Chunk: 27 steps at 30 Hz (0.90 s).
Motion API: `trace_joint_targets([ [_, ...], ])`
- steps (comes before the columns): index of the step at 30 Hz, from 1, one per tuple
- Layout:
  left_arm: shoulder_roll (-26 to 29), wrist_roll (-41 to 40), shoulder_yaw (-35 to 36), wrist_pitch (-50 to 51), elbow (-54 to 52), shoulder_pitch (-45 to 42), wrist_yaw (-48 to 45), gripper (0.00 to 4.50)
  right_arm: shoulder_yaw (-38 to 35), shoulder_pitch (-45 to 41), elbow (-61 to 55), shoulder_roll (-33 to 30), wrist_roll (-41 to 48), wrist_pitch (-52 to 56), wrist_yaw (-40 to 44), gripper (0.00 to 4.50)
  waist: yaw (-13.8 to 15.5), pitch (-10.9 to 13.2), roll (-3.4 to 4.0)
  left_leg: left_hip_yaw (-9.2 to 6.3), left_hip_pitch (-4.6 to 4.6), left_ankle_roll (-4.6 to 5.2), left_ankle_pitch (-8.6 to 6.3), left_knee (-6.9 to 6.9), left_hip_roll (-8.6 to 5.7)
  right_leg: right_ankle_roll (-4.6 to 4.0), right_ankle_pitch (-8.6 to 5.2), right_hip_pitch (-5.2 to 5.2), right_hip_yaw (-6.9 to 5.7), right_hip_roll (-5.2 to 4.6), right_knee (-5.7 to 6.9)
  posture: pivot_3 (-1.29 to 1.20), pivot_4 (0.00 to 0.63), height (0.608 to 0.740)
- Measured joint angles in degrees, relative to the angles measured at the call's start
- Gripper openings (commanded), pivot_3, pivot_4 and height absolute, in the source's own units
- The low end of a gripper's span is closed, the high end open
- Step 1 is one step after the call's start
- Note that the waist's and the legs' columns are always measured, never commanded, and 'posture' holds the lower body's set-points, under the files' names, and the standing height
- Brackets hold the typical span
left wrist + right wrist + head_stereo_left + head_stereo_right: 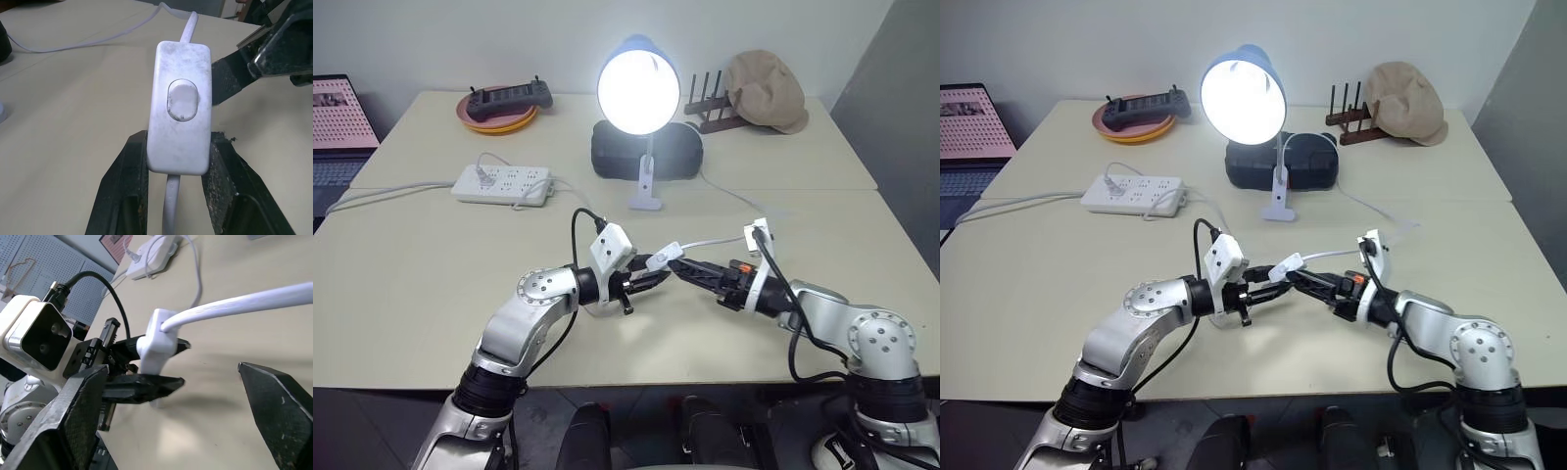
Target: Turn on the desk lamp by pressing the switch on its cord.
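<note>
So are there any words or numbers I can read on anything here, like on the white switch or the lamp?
None can be read.
Small white oblong switch, clamped in the left gripper: plain rocker button, no marking.
Round light-blue desk lamp, lit: no label seen.
Wide white power strip: any print too small to read.
Laptop screen with pink dotted picture: no readable text.
Black handheld controller on the orange plate: too small to tell.

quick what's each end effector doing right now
Left end effector: closed, holding the switch.
Right end effector: open, holding nothing.
</note>
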Motion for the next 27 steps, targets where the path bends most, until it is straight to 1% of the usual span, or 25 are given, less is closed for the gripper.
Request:
trace_joint_targets([
  [1, 0.98, 0.06, 0.0, -0.56, 0.28, -0.27, -0.89, 1.14, -0.42, 0.36, -0.19, -1.93, 0.32, 0.56, 0.78, 4.49, 0.0, 0.0, 0.0, 0.0, 0.0, 0.0, 0.0, -0.01, 0.0, -0.07, -0.04, -0.01, 0.0, 0.0, 0.0, 0.0, 0.15, 0.74],
  [2, 3.1, 0.16, 0.17, -1.42, 1.15, -1.1, -2.61, 1.14, -1.68, 1.18, -0.74, -5.66, 0.92, 1.58, 2.7, 4.49, 0.02, 0.02, 0.02, 0.0, -0.02, 0.0, 0.0, -0.01, 0.0, -0.23, -0.13, -0.04, 0.0, 0.0, 0.0, 0.0, 0.15, 0.74],
  [4, 4.73, 0.34, 1.24, -2.08, 2.26, -1.67, -3.81, 1.14, -3.66, 1.37, -0.89, -7.99, 0.72, 1.91, 4.17, 4.49, 0.02, 0.01, 0.01, 0.0, -0.01, 0.0, 0.0, -0.02, 0.0, -0.24, -0.14, -0.03, 0.0, 0.0, -0.01, 0.0, 0.15, 0.74],
  [5, 6.01, 0.67, 0.83, -3.27, 4.15, -3.1, -5.66, 1.14, -3.64, 1.42, -2.3, -11.33, -0.8, 2.02, 7.84, 4.49, 0.03, 0.08, 0.11, 0.04, -0.06, 0.0, 0.0, -0.01, -0.04, -0.24, -0.14, -0.1, 0.02, -0.03, 0.02, 0.0, 0.15, 0.74],
  [8, 10.46, 2.83, -0.31, -6.9, 9.99, -6.99, -11.25, 1.14, -3.67, 1.08, -8.83, -20.64, -10.9, -1.57, 19.78, 4.49, -0.01, 0.09, 0.13, 0.05, -0.04, 0.0, 0.0, -0.05, -0.01, -0.24, -0.14, -0.15, -0.01, 0.0, 0.0, 0.0, 0.15, 0.74],
  [10, 11.61, 4.21, -1.1, -9.23, 13.72, -9.12, -14.46, 1.14, -3.3, 0.92, -12.46, -22.86, -17.13, -5.9, 26.1, 4.49, -0.07, 0.07, 0.1, 0.04, -0.02, 0.01, 0.0, -0.1, 0.03, -0.25, -0.15, -0.12, -0.03, 0.03, -0.08, 0.0, 0.15, 0.74],
  [12, 11.57, 5.56, -3.3, -12.11, 19.61, -12.26, -18.33, 1.14, -0.62, 1.4, -15.39, -23.85, -25.07, -11.74, 31.68, 4.49, 0.05, 0.07, 0.1, 0.03, -0.09, 0.01, 0.0, -0.15, 0.03, -0.22, -0.13, -0.09, -0.06, 0.03, -0.28, 0.0, 0.15, 0.74],
  [15, 10.71, 8.07, -5.07, -16.11, 27.55, -16.49, -21.49, 1.14, 3.43, 2.04, -17.56, -23.45, -34.01, -18.5, 35.84, 4.49, 0.1, 0.07, 0.1, 0.06, -0.28, 0.0, -0.01, -0.12, 0.02, 0.11, 0.06, -0.11, -0.06, 0.0, -0.5, 0.0, 0.15, 0.74],
  [16, 10.16, 9.07, -5.58, -18.22, 30.25, -17.9, -22.44, 1.48, 4.47, 2.12, -17.63, -22.71, -36.92, -20.64, 36.62, 4.5, 0.12, 0.07, 0.1, 0.06, -0.36, -0.01, -0.01, -0.09, 0.0, 0.15, 0.09, -0.13, -0.06, -0.03, -0.55, 0.0, 0.15, 0.74],
  [20, 8.14, 9.65, -6.18, -20.04, 35.67, -21.2, -26.16, 2.29, 7.16, 2.24, -16.81, -20.31, -43.55, -24.74, 37.61, 4.5, 0.34, 0.05, 0.05, 0.04, -0.72, -0.01, -0.01, -0.04, -0.03, 0.23, 0.14, -0.44, -0.09, -0.05, -0.52, 0.0, 0.15, 0.74],
  [22, 8.12, 9.67, -6.26, -20.43, 36.14, -21.99, -27.67, 2.72, 8.58, 2.25, -15.77, -18.65, -45.9, -25.79, 37.54, 4.5, 0.35, 0.06, 0.07, 0.03, -0.78, -0.01, -0.01, -0.04, -0.02, 0.23, 0.15, -0.51, -0.09, -0.04, -0.47, 0.0, 0.15, 0.74],
  [23, 8.42, 9.9, -6.26, -20.76, 36.14, -22.16, -28.71, 2.9, 9.01, 2.13, -15.0, -17.45, -47.03, -26.16, 37.37, 4.5, 0.3, 0.05, 0.07, 0.02, -0.76, 0.0, -0.01, -0.05, 0.0, 0.19, 0.17, -0.51, -0.1, -0.02, -0.46, 0.0, 0.15, 0.74],
  [24, 8.85, 9.88, -6.22, -20.28, 35.75, -22.15, -29.51, 3.17, 9.35, 2.06, -14.25, -16.7, -48.01, -26.56, 37.33, 4.5, 0.3, 0.06, 0.08, 0.01, -0.77, 0.0, -0.01, -0.05, 0.0, 0.19, 0.16, -0.51, -0.09, 0.0, -0.44, 0.0, 0.15, 0.74],
  [27, 12.03, 7.81, -5.03, -16.25, 31.93, -21.63, -31.81, 3.71, 9.31, 1.79, -12.86, -15.77, -49.06, -27.14, 37.68, 4.5, 0.21, 0.08, 0.06, -0.02, -0.77, 0.0, -0.01, -0.04, 0.03, 0.21, 0.15, -0.53, -0.1, 0.02, -0.4, 0.0, 0.15, 0.74],
])
